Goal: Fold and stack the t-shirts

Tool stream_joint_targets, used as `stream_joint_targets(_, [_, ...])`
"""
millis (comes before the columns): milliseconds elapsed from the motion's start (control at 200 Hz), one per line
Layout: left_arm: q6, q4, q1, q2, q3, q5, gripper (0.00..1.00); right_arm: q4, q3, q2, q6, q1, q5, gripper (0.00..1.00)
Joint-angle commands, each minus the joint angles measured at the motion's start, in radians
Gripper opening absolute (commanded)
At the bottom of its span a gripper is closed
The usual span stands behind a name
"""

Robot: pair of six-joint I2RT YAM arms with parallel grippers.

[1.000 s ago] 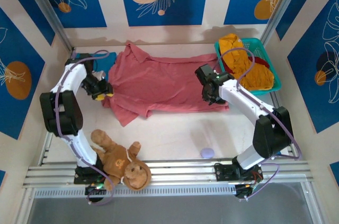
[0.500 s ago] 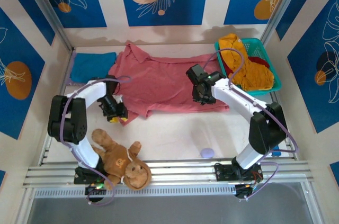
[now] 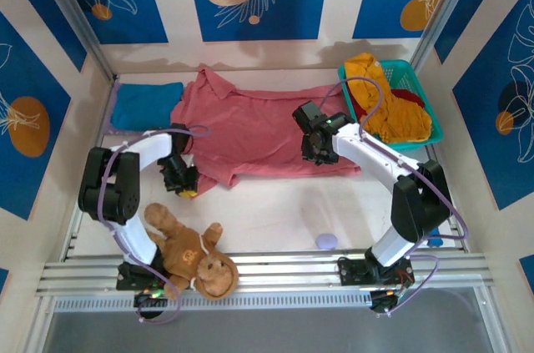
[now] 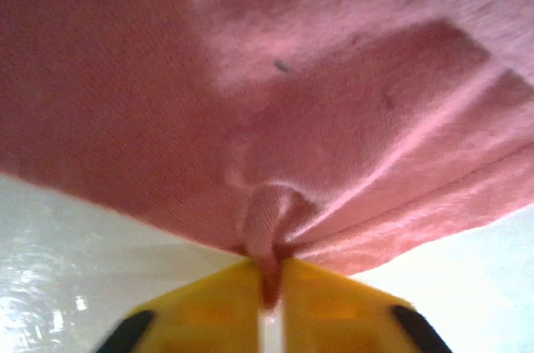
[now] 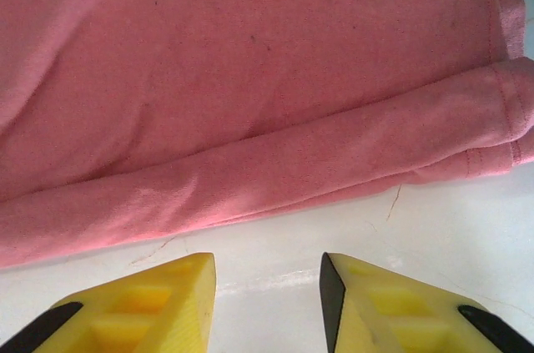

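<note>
Left tool (image 3: 188, 189), seen from the top external camera, sits at the near left corner of the salmon-pink t-shirt (image 3: 250, 132), which lies spread across the middle of the surface (image 3: 275, 211). The right tool (image 3: 314, 155) is over the shirt's near right edge. A blue t-shirt (image 3: 146, 105) lies folded at the far left. The mustard-yellow t-shirt (image 3: 380, 103) and a dark red one (image 3: 410, 98) are heaped in the teal basket (image 3: 437, 132) at the far right. A brown plush monkey (image 3: 188, 253) lies near the left arm's base.

From the left wrist, the left tool (image 4: 269, 274) is clamped on a bunched pinch of the pink t-shirt (image 4: 334, 119) at its edge, with pale surface (image 4: 67, 236) below.

From the right wrist, the right tool (image 5: 267, 286) has its jaws apart and holds nothing, over bare surface (image 5: 434, 219) just in front of the doubled-over hem of the pink t-shirt (image 5: 250, 78).
</note>
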Motion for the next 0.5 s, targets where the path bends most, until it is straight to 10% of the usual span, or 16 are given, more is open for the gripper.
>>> stream_joint_targets(0, [0.001, 0.03, -0.025, 0.004, -0.021, -0.004, 0.0, -0.007, 0.006, -0.014, -0.004, -0.004, -0.024, 0.39])
stream_joint_targets(495, [0.034, -0.093, 0.039, 0.061, 0.452, 0.01, 0.0, 0.037, -0.032, -0.027, -0.016, -0.014, -0.164, 0.4])
